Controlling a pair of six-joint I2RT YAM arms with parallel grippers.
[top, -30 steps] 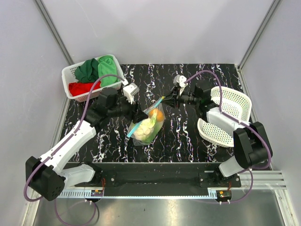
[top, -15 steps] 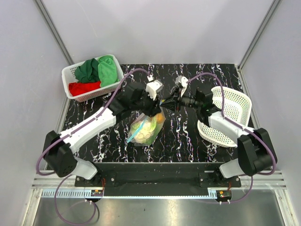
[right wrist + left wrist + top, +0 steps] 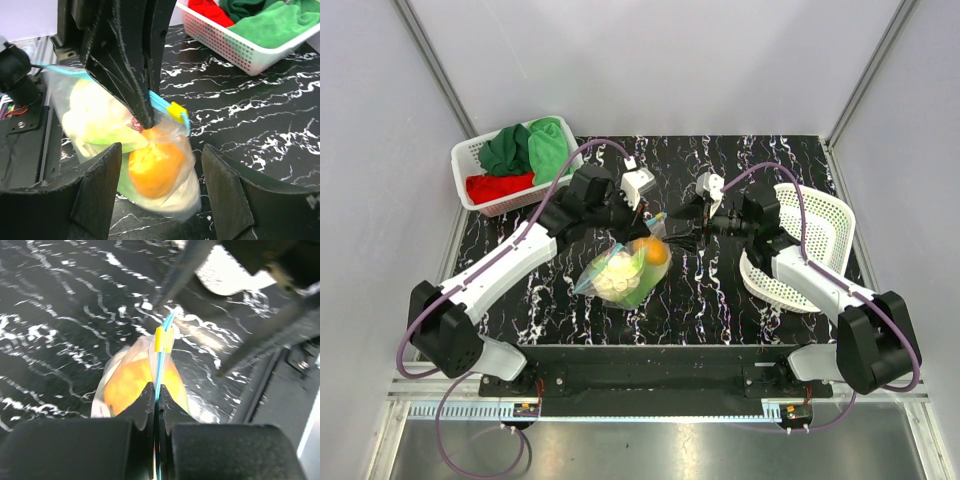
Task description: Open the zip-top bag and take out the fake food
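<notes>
The zip-top bag (image 3: 620, 275) hangs tilted over the middle of the table, its bottom near the black marbled surface. The fake food shows through the clear plastic: a round orange piece (image 3: 155, 167), pale green and whitish pieces (image 3: 95, 125). My left gripper (image 3: 157, 395) is shut on the teal zip strip (image 3: 161, 365), just behind the yellow slider (image 3: 163, 338). My right gripper (image 3: 161, 150) stands open facing the bag's orange end, its fingers either side of it and apart from it. In the top view the left gripper (image 3: 645, 222) and right gripper (image 3: 685, 232) nearly meet.
A white basket (image 3: 470, 165) with green and red cloths sits at the back left. One white mesh basket lies at the right, close to my right arm. Grey walls close in the table on three sides.
My left arm swung in over the bag and shut on the zip strip. My right gripper opened and let go of the bag's end. The bag now hangs from the left gripper.
</notes>
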